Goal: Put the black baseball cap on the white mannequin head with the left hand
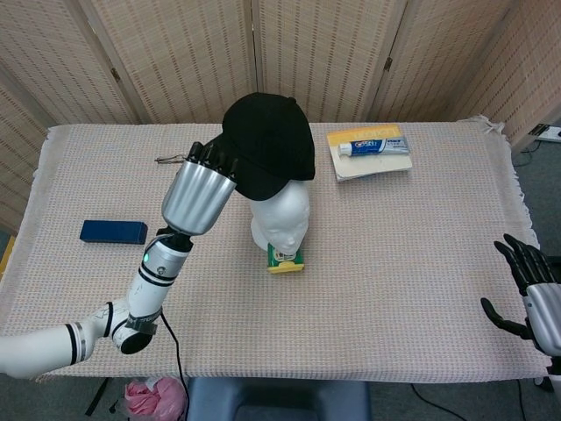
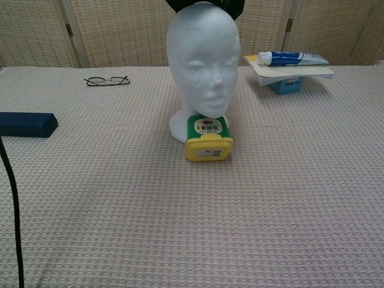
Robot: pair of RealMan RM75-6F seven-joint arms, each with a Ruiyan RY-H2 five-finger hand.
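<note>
Over the mannequin head mid-tabletop, the black cap sits on or just above the crown, can't tell which. Left robot hand grips its left edge, fingers curled on the rim. Cap looks light and floppy; holding the rim makes sense. Right robot hand empty, fingers spread, near right.

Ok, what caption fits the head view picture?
Left hand lowers the black cap over the white mannequin head.
</note>
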